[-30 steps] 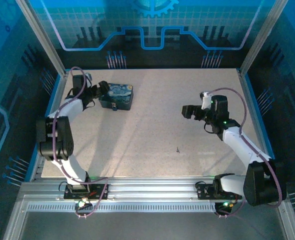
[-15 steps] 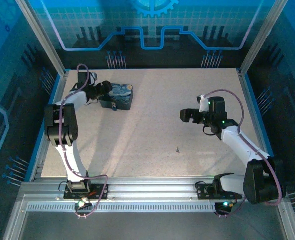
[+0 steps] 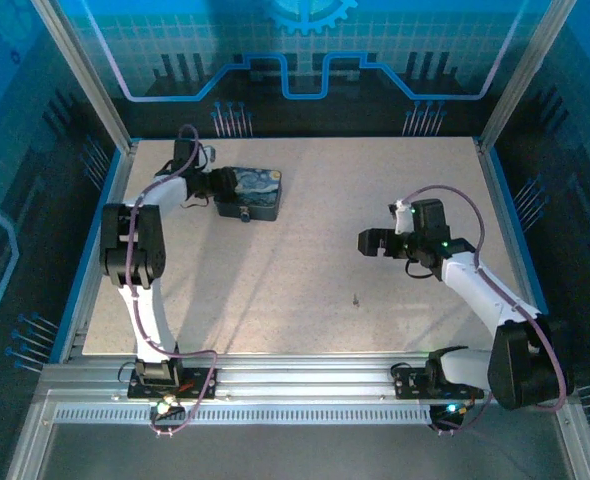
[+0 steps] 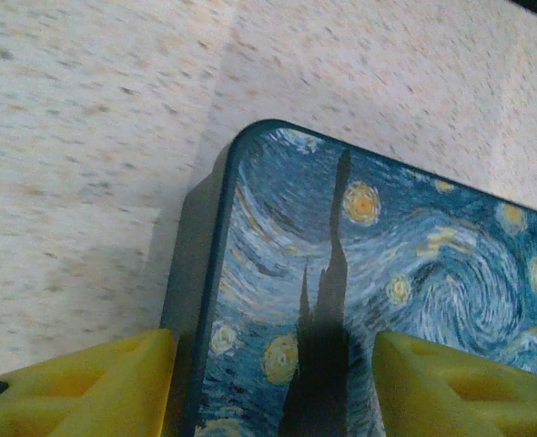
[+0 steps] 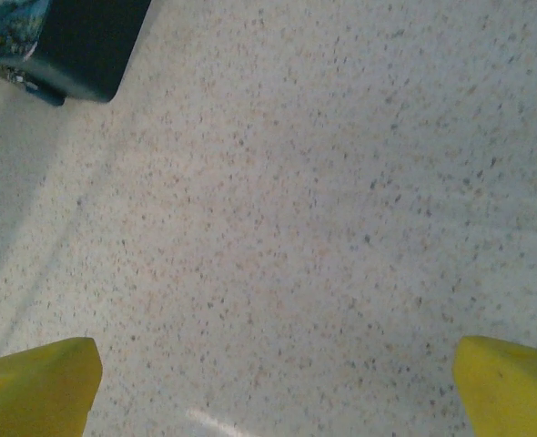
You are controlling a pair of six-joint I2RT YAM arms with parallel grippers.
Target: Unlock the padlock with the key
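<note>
Padlock is sitting at the box front; I'm straddling its corner with my left tool, fingers apart, probably needing squarer alignment.

Lighting: dim, blue-tinted enclosure; speckled surface bright, lit from overhead.
Shadows: soft diagonal bands cross the surface between the left pincer and right pincer; the box casts a grey edge beside the left pincer's finger.
Focus: yellow fingertips blurred; left wrist view grainy.
</note>
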